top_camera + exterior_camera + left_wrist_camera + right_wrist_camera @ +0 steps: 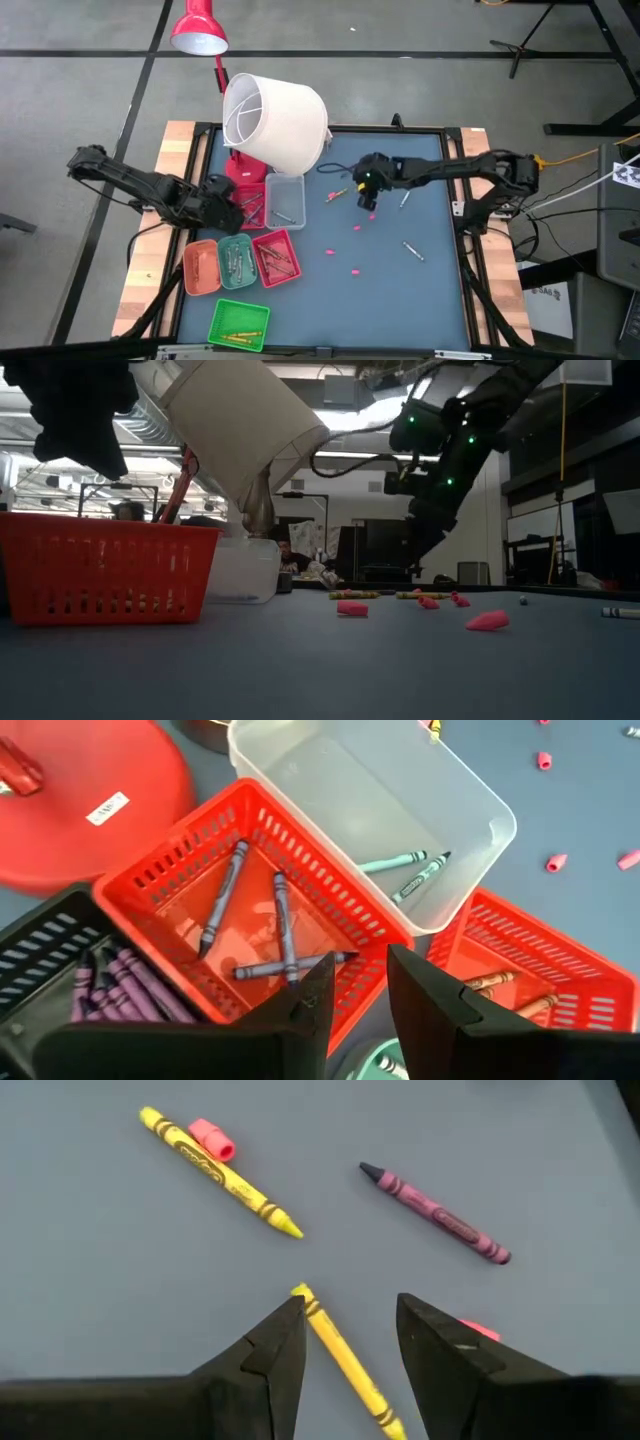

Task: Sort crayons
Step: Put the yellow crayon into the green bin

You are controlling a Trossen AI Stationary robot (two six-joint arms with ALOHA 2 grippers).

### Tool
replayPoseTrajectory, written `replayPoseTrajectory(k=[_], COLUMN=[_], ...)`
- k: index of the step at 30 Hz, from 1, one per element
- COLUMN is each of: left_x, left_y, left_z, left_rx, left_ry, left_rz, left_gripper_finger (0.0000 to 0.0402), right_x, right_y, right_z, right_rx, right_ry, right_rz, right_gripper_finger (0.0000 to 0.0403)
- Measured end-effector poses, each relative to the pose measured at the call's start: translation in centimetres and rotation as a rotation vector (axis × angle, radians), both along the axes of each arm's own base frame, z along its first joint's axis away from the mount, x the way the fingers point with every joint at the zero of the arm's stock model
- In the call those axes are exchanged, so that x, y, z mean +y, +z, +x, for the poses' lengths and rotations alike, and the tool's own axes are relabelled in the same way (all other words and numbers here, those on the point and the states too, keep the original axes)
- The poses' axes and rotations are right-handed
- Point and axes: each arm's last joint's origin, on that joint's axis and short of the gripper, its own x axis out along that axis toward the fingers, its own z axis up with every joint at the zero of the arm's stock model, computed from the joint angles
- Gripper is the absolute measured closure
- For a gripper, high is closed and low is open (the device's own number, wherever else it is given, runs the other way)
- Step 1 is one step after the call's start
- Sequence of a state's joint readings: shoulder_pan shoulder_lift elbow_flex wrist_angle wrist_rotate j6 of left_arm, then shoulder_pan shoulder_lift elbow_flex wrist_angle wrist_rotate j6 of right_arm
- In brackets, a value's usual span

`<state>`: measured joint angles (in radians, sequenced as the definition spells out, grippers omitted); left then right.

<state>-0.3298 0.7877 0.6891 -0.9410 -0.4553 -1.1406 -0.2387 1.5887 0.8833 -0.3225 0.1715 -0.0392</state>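
Left gripper [355, 990]: hanging over the cluster of trays at the table's left, fingers apart and holding nothing; grey-blue crayons [280, 925] are lying in the red tray [330, 855] below it.

Right gripper [350, 1345]: hovering low over the mat near the table's middle, fingers part open and empty, straddling a yellow crayon [345, 1360].

Step in hand, by judgement: picking up that yellow crayon. Doing it well is calling for descending straight, keeping the stick centred between the fingers, closing across its width rather than along it, and avoiding the pink stub [478, 1330] just beside one finger.

Loose stock on the mat: a second yellow crayon [220, 1172] with a pink stub [211, 1138] touching it, a purple crayon [435, 1212] well apart, grey sticks [413, 250] farther right, more pink stubs [355, 270] scattered.

Containers:
- Black tray [40, 945]: holding purple crayons [125, 985].
- Red tray: holding four or so grey-blue crayons, crossed.
- Clear tray [470, 790]: holding two pale green crayons [405, 870].
- Second red tray [560, 960]: holding orange-brown crayons [500, 982].
- Orange tray [201, 267]: contents not readable.
- Teal tray [237, 262]: holding a few sticks, colour unclear.
- Green tray [240, 326]: holding yellow crayons [238, 335].
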Motion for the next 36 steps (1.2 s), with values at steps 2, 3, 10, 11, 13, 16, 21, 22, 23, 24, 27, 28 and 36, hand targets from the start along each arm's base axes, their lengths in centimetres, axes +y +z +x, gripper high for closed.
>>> replayPoseTrajectory(k=[2,3,10,11,13,16,21,22,23,24,27,28,36], left_x=[-0.2,-0.3,-1.1,-1.3,-1.7,-2.5,-3.8,-4.0,-4.2,-4.5,-5.1,-5.3,-6.8], left_y=[-0.2,-0.3,-1.2,-1.3,-1.4,-1.5,-1.6,-1.6,-1.7,-1.7,-2.0,-2.1,-3.4], left_z=[0.5,0.7,2.7,3.1,3.7,4.6,5.7,5.9,6.0,6.2,6.5,6.7,7.7], left_rx=[0.007,0.012,0.017,0.008,-0.015,-0.06,-0.133,-0.143,-0.15,-0.159,-0.166,-0.167,-0.151], left_ry=[-0.001,-0.002,-0.011,-0.016,-0.03,-0.055,-0.093,-0.1,-0.108,-0.115,-0.135,-0.14,-0.181], left_rz=[0.002,0.004,0.005,0.001,-0.01,-0.032,-0.063,-0.067,-0.071,-0.075,-0.08,-0.08,-0.078], left_gripper_finger=[0.0322,0.0322,0.0322,0.0322,0.0322,0.0322,0.0322,0.0322,0.0322,0.0322,0.0322,0.0322,0.0322], right_x=[-0.7,-1.1,-2.0,-2.1,-2.0,-2.0,-2.0,-2.0,-2.0,-2.0,-2.0,-2.0,-2.2], right_y=[0.0,0.0,-0.1,-0.1,-0.1,-0.2,-0.2,-0.2,-0.2,-0.2,-0.2,-0.3,-3.2], right_z=[-0.2,-0.3,-0.7,-0.7,-0.8,-0.8,-0.8,-0.8,-0.8,-0.8,-0.7,-0.7,-0.2], right_rx=[-0.001,-0.005,-0.008,-0.001,0.006,0.006,0.01,0.01,0.01,0.01,0.011,0.014,0.107], right_ry=[0.011,0.02,0.082,0.093,0.11,0.118,0.135,0.135,0.135,0.135,0.134,0.134,0.129], right_rz=[0.024,0.044,0.094,0.09,0.09,0.096,0.087,0.087,0.087,0.087,0.087,0.088,0.125], right_gripper_finger=[0.0247,0.0247,0.0247,0.0247,0.0247,0.0247,0.0247,0.0247,0.0247,0.0247,0.0247,0.0247,0.0247])
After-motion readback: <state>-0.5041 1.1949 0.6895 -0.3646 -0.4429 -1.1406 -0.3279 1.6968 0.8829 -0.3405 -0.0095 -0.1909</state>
